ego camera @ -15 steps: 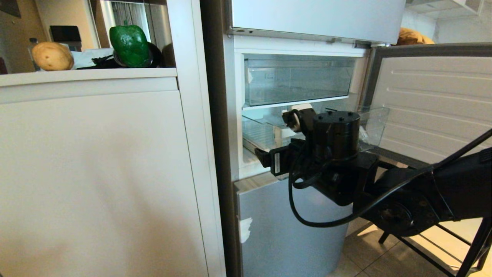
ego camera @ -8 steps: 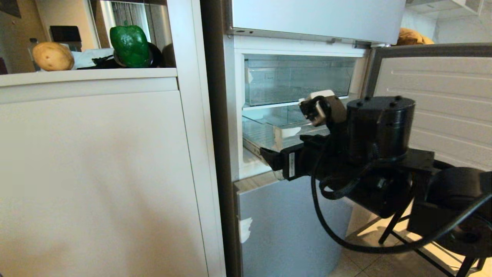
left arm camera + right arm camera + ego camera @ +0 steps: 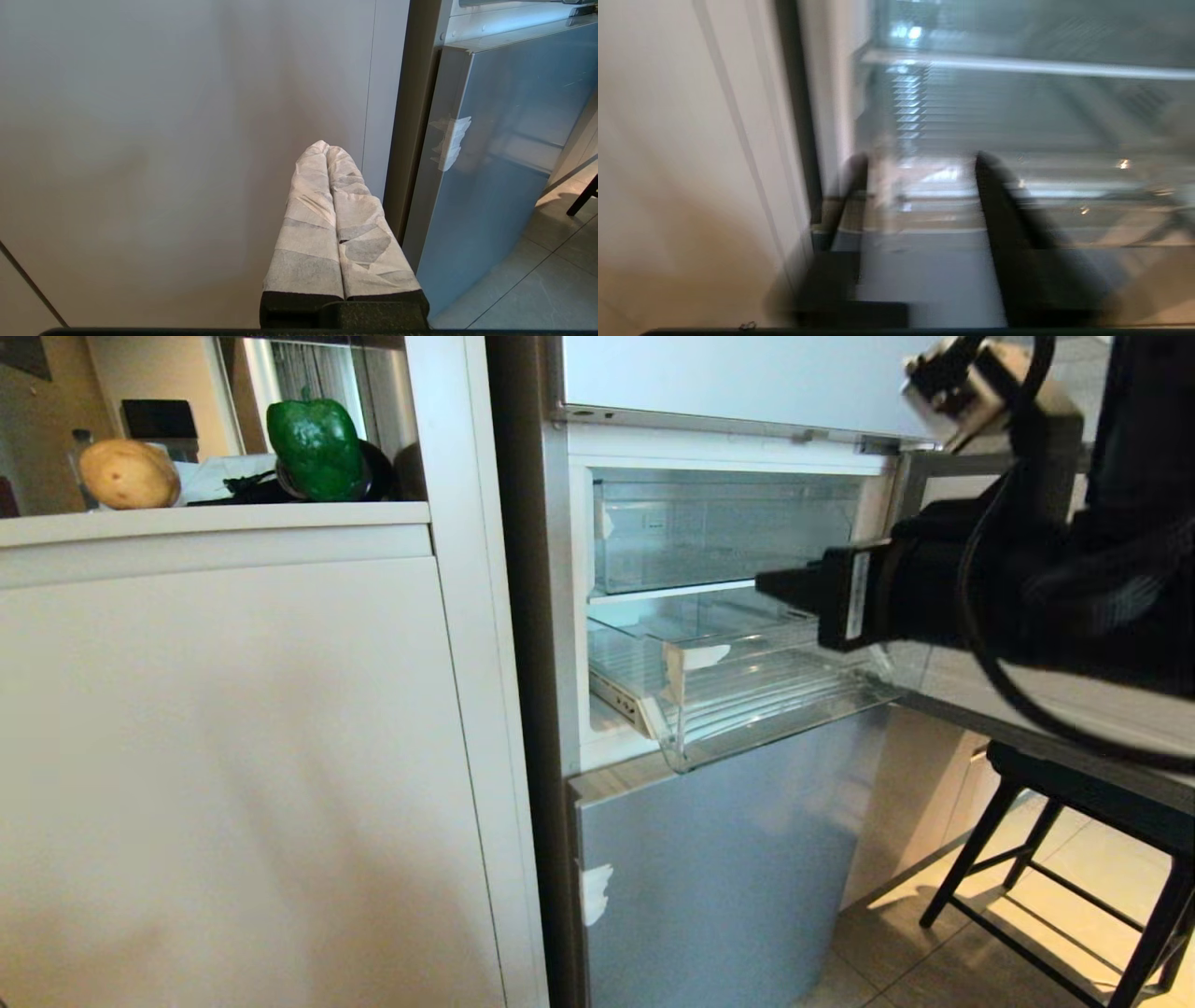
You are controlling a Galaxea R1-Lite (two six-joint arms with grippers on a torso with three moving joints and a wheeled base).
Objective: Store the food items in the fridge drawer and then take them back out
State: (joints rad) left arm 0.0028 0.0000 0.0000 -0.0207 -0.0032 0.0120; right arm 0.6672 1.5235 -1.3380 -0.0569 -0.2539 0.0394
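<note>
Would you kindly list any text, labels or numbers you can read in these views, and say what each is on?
No text is legible.
Small printed mark on the upper clear drawer: too small to read.
White label on the right end effector: print too small to read.
White sticker on the fridge drawer: looks blank.
White patch on the lower fridge door: no print visible.

fridge drawer (image 3: 738, 686) pulled out, open above (nothing inside), upper drawer (image 3: 724, 527) overhanging at 12 o'clock, right tool (image 3: 920, 186) hovering at 3 o'clock, stool (image 3: 1074, 840) below

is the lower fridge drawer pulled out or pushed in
Pulled out. The drawer juts past the fridge front, its rail exposed at the side, and nothing lies on its ribbed bottom. The right gripper is above it.
</note>
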